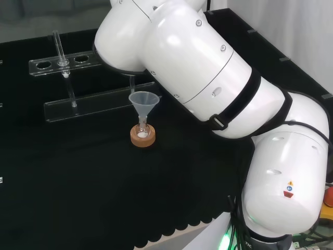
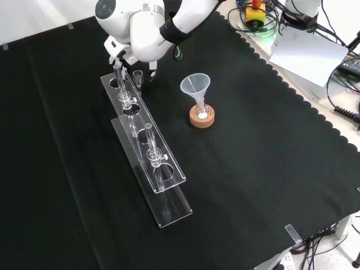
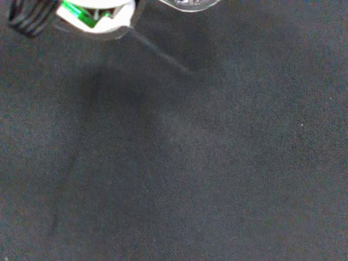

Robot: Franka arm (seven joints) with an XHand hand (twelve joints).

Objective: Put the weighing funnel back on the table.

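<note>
Front view shows the hand (image 2: 126,56) low over the tabletop (image 2: 253,169), at the far end of the clear tube rack (image 2: 149,152); I cannot tell whether it is clenched or released. The weighing funnel (image 2: 137,77), a small clear piece, shows just beneath it beside the rack, but I cannot tell if it is held or resting on the cloth. In the head view the arm's white links (image 1: 208,67) stand before that spot, and in the wrist view a clear piece (image 3: 187,4) is cut off at the edge.
</note>
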